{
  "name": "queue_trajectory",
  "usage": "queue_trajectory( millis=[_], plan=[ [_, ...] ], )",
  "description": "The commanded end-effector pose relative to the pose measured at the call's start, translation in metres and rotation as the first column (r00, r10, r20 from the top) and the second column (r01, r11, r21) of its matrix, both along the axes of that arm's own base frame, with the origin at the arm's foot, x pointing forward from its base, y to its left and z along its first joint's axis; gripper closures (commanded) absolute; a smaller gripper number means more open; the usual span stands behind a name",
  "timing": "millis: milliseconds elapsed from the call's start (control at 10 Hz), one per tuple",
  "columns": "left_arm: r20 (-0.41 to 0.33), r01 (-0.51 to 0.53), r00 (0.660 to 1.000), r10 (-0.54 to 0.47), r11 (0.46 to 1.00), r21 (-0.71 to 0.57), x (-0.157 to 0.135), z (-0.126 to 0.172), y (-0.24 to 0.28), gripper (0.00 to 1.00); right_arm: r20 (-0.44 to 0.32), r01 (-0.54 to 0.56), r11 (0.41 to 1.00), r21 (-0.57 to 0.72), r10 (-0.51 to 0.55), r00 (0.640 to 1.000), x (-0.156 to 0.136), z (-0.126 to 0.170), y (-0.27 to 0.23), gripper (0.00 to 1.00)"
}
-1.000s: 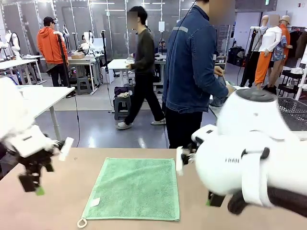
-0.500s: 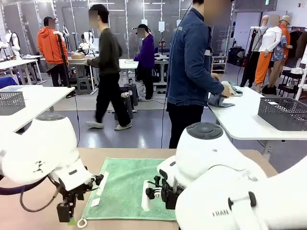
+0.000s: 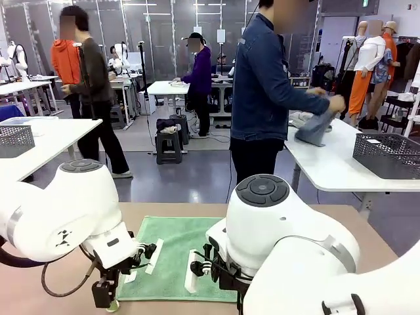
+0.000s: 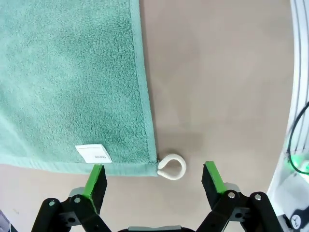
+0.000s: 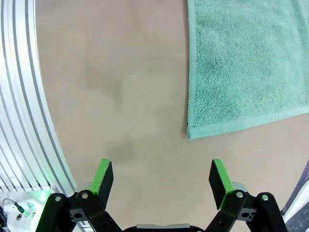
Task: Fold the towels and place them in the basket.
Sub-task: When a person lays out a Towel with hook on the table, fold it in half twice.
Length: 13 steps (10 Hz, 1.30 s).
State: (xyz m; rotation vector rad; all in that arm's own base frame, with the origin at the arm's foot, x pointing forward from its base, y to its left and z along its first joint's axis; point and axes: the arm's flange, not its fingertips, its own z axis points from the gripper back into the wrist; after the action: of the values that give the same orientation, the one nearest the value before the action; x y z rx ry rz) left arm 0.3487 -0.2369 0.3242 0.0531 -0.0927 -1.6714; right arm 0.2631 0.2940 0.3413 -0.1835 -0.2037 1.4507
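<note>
A mint green towel [image 3: 172,257] lies flat on the brown table [image 3: 39,289]. In the left wrist view its corner [image 4: 145,159] carries a white label [image 4: 93,153] and a white loop [image 4: 172,166]. My left gripper [image 4: 153,181] hangs open just above that corner [image 3: 107,300]. In the right wrist view the towel [image 5: 246,63] fills the upper right, and my right gripper [image 5: 161,181] is open over bare table beside another corner. A person in a denim jacket holds a grey-blue towel [image 3: 315,128] over a white table, near the dark grey basket [image 3: 387,154].
My two arms' big white joints [image 3: 72,203] [image 3: 275,216] crowd the near edge of the table. A second dark lattice basket [image 3: 14,140] stands on a white table at the left. Other people move about farther back.
Both arms have swung inward and lowered over the green towel's near corners. The person has lifted the grey-blue towel off the white table. A passer-by has walked to the left.
</note>
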Motion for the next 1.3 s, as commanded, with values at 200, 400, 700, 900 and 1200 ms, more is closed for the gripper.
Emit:
queue_trajectory(
  millis=[200,400,700,900,1200],
  plan=[
    [-0.005,0.001,1.0,-0.001,1.0,0.002,0.0,-0.002,0.0,0.0,0.0,0.0,1.0,0.0,0.0,1.0,0.0,0.0,0.0,0.0],
    [0.008,-0.042,0.999,0.042,0.999,0.03,-0.001,-0.002,0.001,0.0,-0.021,0.032,0.999,-0.009,-0.032,0.999,0.004,-0.009,-0.003,0.0],
    [-0.006,-0.088,0.996,0.088,0.996,0.014,0.0,0.003,0.006,0.0,-0.098,-0.033,0.999,0.039,0.037,0.995,0.02,-0.013,-0.007,0.0],
    [-0.028,-0.098,0.995,0.098,0.995,-0.012,0.003,0.0,0.011,0.0,-0.109,-0.038,0.998,0.042,0.042,0.993,0.027,-0.018,-0.009,0.0],
    [-0.042,-0.107,0.994,0.106,0.994,-0.018,0.007,-0.007,0.016,0.0,-0.107,-0.044,0.998,0.053,0.049,0.993,0.033,-0.024,-0.007,0.0]
  ],
)
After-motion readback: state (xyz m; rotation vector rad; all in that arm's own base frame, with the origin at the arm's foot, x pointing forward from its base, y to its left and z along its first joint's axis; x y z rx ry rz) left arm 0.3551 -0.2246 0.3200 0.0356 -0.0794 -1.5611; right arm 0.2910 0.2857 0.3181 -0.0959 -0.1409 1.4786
